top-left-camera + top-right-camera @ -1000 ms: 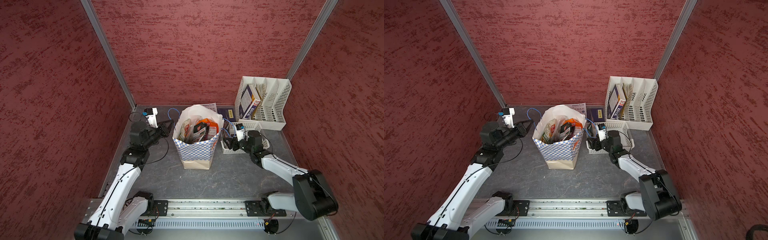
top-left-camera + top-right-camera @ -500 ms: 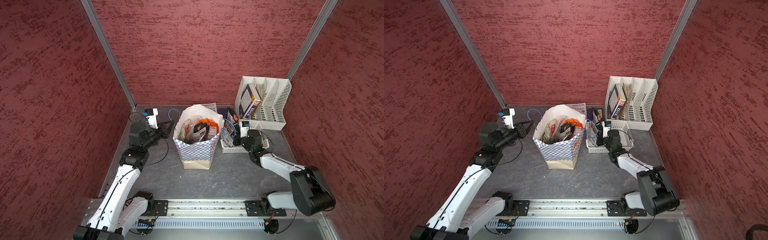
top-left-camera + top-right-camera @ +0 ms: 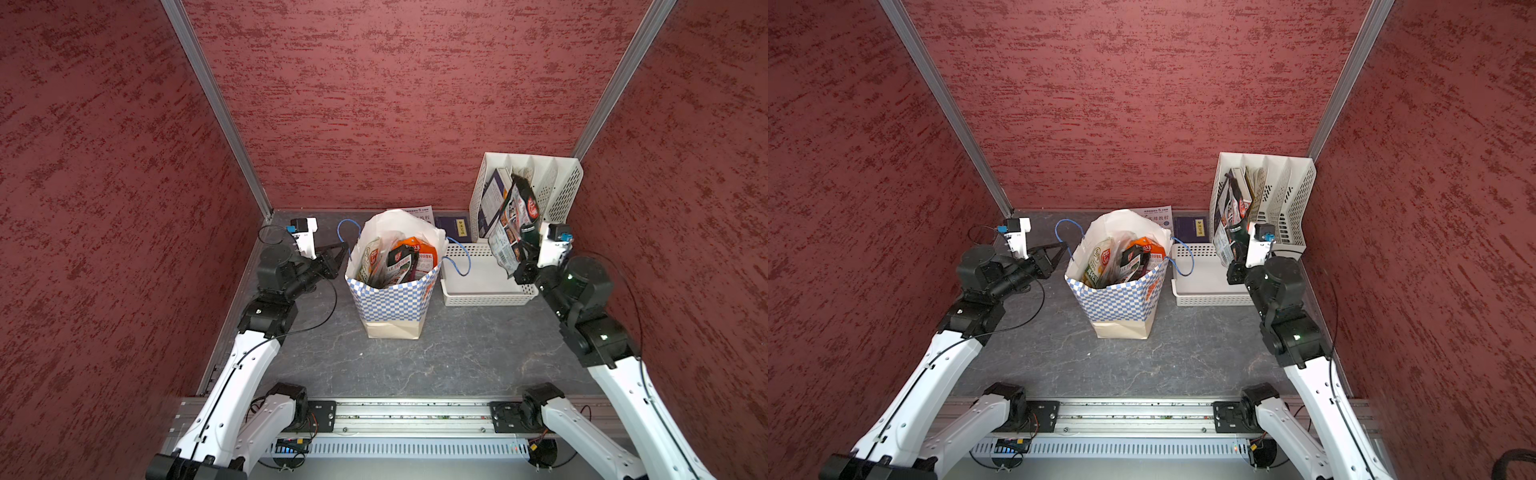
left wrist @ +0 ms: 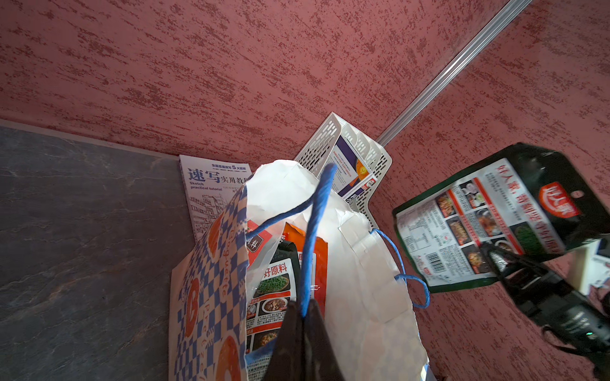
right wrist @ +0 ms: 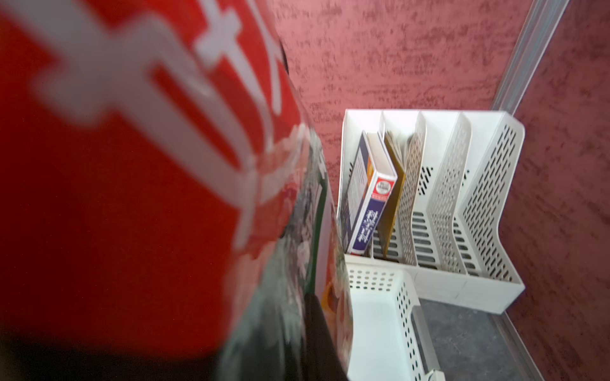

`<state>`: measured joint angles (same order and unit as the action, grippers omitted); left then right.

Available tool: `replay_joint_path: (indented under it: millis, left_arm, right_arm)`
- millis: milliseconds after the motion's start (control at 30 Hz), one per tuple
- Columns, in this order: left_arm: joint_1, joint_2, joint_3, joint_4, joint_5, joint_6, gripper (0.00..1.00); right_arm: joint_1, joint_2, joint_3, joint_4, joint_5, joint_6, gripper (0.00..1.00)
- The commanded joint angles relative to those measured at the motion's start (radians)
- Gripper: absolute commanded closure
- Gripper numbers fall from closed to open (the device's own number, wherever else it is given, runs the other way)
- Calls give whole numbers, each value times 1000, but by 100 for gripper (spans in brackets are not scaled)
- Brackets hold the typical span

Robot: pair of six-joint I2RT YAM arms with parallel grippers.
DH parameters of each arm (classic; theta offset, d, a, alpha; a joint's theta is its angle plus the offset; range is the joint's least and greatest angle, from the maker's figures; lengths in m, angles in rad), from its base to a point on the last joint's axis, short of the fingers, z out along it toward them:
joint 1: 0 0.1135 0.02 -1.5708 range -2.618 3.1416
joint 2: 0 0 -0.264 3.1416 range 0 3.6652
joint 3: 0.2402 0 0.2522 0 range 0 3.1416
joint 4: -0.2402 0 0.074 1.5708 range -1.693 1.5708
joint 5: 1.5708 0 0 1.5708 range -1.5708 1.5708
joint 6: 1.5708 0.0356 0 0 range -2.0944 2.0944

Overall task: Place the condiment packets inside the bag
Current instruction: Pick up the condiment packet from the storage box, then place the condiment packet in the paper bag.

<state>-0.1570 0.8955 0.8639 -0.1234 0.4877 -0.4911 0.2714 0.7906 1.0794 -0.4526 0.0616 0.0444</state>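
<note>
Your biggest piece is the white file rack point(image 3: 567, 187) in the far right corner, with books standing in its leftmost slots. The bag point(image 3: 390, 299) stands upright mid-table, its mouth open; the orange lettering on its checkered side seems to read "baguette" and "pretzel". Just to its right sits the low white perforated basket point(image 3: 482, 297). Behind the bag a white sketch booklet point(image 4: 211, 191) lies flat, titled "速写" with "Sketch practical tutorial" beneath.

Your right gripper point(image 4: 500, 259) is pressed onto the lower edge of a dark green packet point(image 4: 488, 217), holding it raised over the basket, in front of the rack and well clear of the bag. That packet carries a red badge with white characters, food photos and a barcode. Several other condiment packets point(image 3: 399, 259) already stand inside the bag; one black packet shows "好原料".

Your left gripper point(image 4: 302, 305), at the bag's left rim, is closed, pinching the blue cord handle point(image 4: 313, 231).
</note>
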Motion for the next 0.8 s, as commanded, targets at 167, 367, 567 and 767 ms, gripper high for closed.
replay_joint_path:
  millis: [167,367,567,767]
  left_arm:
    - [-12,-14,20,60,53,43,100]
    - [-22,-14,24,59,56,57,100]
    - [-30,-22,28,66,66,65,100]
    - [-33,-38,22,67,71,75,100]
  right_arm:
    - [12,303,528,-428,-622,283,100]
    - [123,423,555,-191,-833,572,100]
    - [225,563,635,-121,-816,604,100]
    - [271,718,750,-189,-758,546,100]
